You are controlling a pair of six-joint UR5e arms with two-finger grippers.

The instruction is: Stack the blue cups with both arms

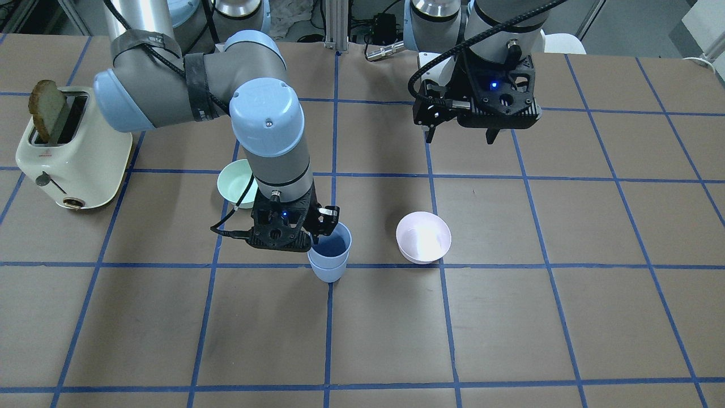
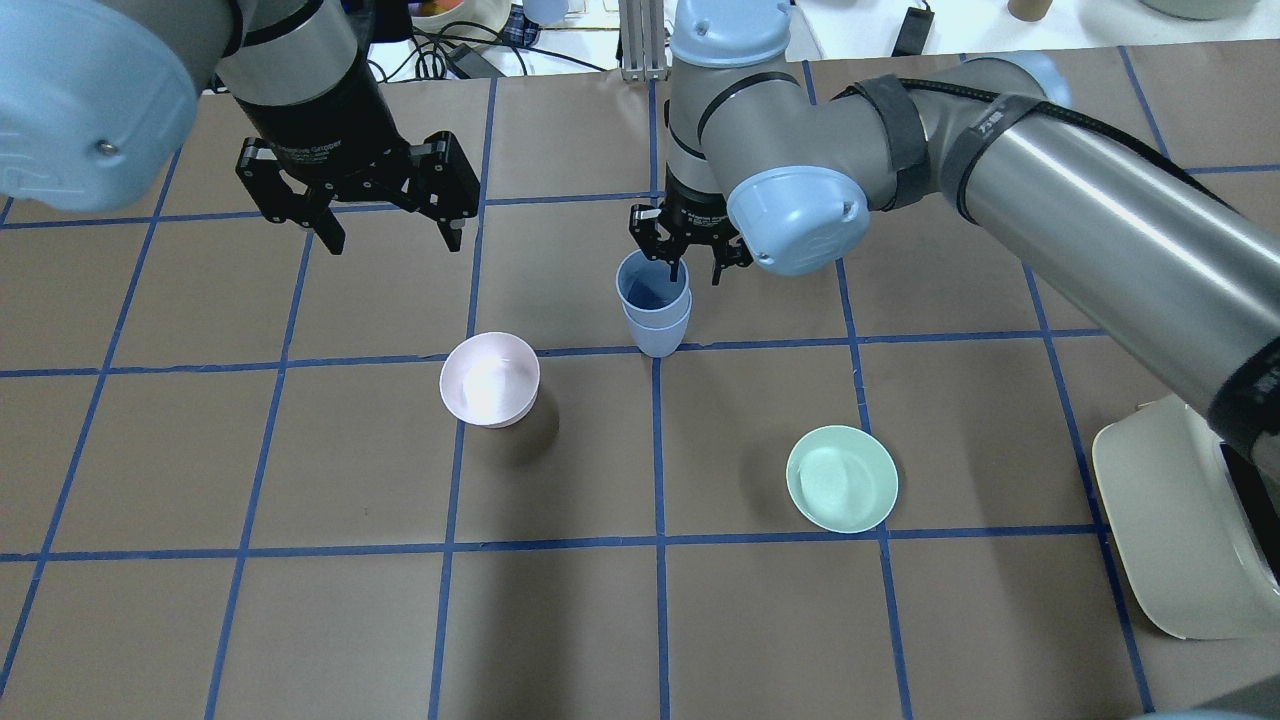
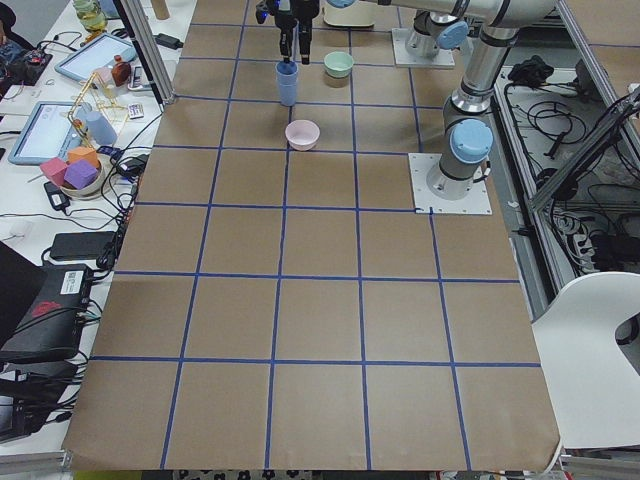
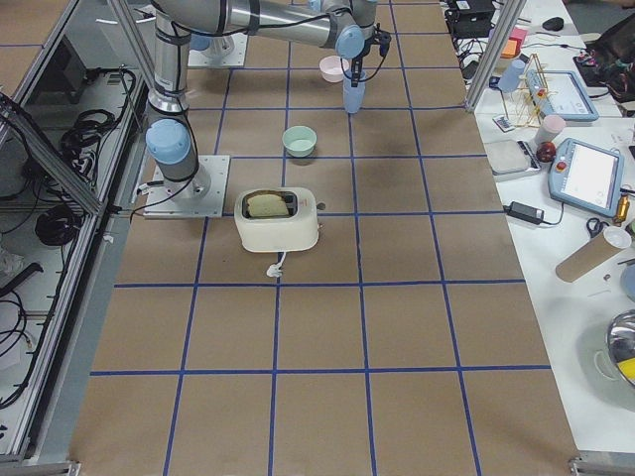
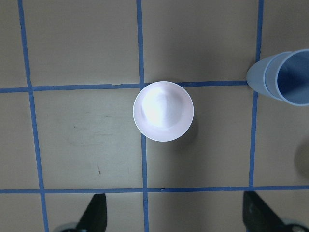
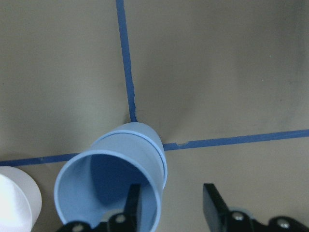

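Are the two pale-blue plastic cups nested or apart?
Nested: the pale-blue plastic cups stand upright as one stack, two rims showing, one above the other.

The cups (image 2: 655, 315) look like smooth plastic with a faint satin sheen. The tabletop (image 2: 350, 640) is matt brown paper, lined with blue tape (image 2: 300, 549). The pink bowl (image 2: 489, 380) is glossy and glares under the light. The green bowl (image 2: 842, 478) is duller. The arms (image 2: 1080, 210) have brushed metal tubes and smooth plastic caps. The fingers (image 6: 215, 205) are matt black. The toaster (image 1: 73, 153) is glossy cream.

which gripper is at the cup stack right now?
The right gripper: its open jaws are just above the rim of the stacked blue cups. The left gripper hangs open, well away.
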